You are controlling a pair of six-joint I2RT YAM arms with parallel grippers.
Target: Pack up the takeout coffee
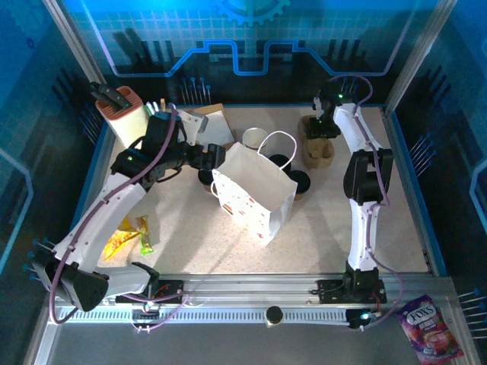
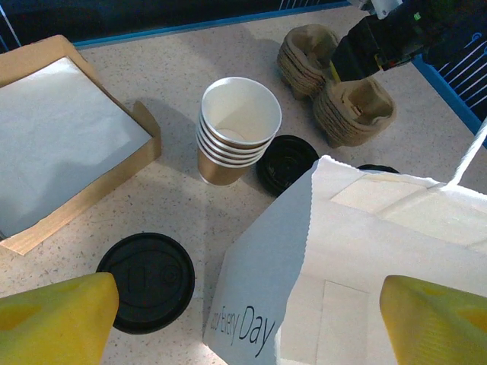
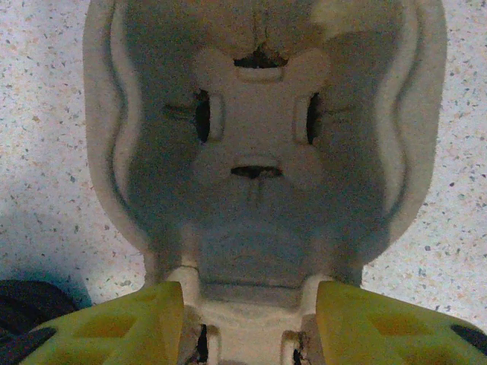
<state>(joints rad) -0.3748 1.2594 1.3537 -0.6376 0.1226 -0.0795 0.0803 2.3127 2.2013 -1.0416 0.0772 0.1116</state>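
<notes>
Your right pincer (image 3: pixel 249 298) sat low over the pulp carrier (image 3: pixel 259 137). Its yellow fingers (image 3: pixel 114 327) were half spread on either side of the carrier's middle rib, with pulp filling the gap, and honestly I couldn't tell if it was actually clamped or just straddling. The carrier was that soft beige moulded stuff, matte and fibrous, with a rounded well and little cut flaps in the bottom, lying on the speckled worktop (image 3: pixel 46 114). Your left pincer (image 2: pixel 247 296) was spread wide and held nothing, hanging above the white paper bag (image 2: pixel 358 258), which looked crisp and creased, with a zigzag-cut mouth edge and grey print. Near the bag's foot stood a cup with a round black lid (image 2: pixel 146 281), smooth plastic with a raised rim, and a second lidded cup sat just beside the takeout coffee cups (image 2: pixel 232 133). Those were a nested stack standing upright on the worktop, tan outside and white inside, the top one empty and uncovered. Progress-wise I'd say you were right at the start: no cup in a carrier well and nothing I could see in the bag. Loading and bagging were both left.
</notes>
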